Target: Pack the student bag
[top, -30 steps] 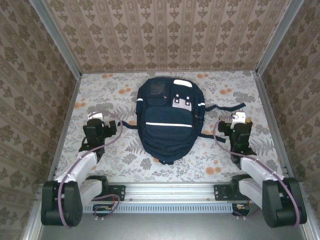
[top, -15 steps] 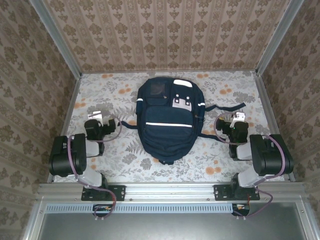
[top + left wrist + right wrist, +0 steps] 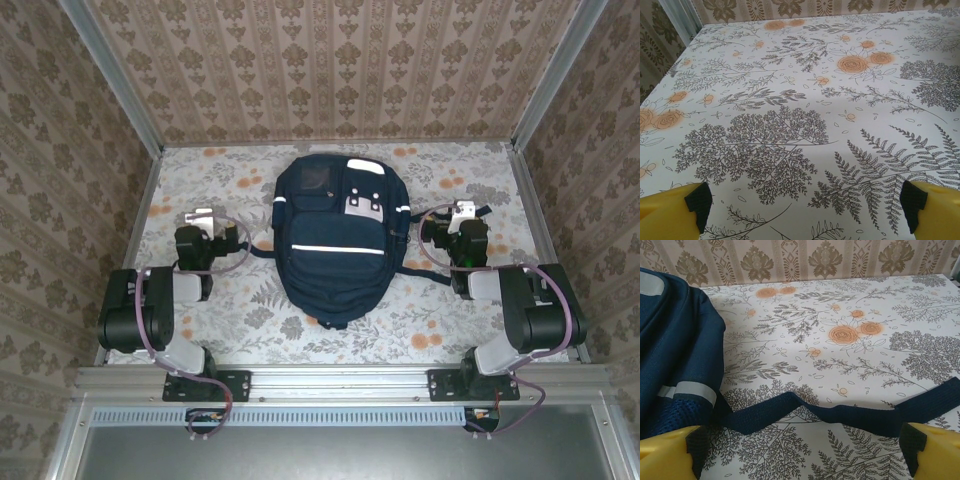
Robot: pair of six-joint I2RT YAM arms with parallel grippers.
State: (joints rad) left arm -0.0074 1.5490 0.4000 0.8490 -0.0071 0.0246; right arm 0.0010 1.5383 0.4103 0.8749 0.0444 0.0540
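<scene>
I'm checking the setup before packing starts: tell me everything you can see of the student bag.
The student bag is a large navy fabric backpack lying flat, front up, in the middle of the floral table, with its top toward the far wall. A white reflective stripe crosses its front, and white-grey patches sit on the upper pocket. Its side shows mesh. Dark webbing straps trail onto the table on either side. Nothing grips it.

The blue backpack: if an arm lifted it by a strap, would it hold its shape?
It would probably sag: the backpack is soft fabric, lying slumped. Its strap lies kinked and limp, so a pull would likely take up slack first. It looks flattish, so perhaps light; contents are hidden.
</scene>
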